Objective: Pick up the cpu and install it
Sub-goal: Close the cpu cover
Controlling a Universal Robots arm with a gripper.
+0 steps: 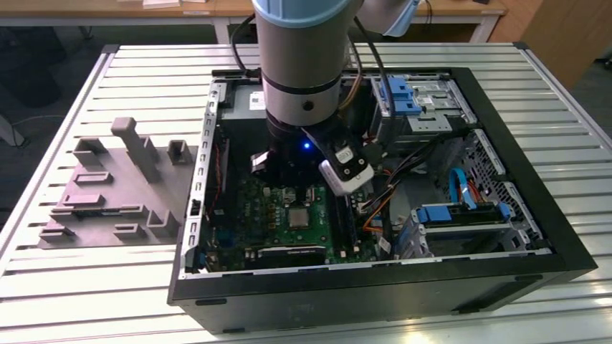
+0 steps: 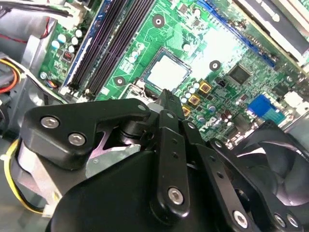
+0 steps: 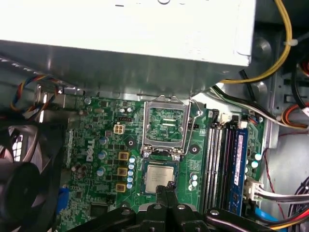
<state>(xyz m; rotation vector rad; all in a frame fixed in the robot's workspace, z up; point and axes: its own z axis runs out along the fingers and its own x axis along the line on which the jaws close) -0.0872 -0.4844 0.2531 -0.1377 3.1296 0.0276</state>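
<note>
Grey-and-silver jointed robot arm (image 1: 304, 64) points straight down in the exterior view, its black wrist section carrying a small lit blue light and a white box-shaped camera mount (image 1: 345, 170) on the exterior view's right side. Black metal two-finger gripper (image 3: 166, 188) with bolted linkage bars, fingers pressed together tip to tip, nothing between them in both wrist views (image 2: 166, 96).
</note>
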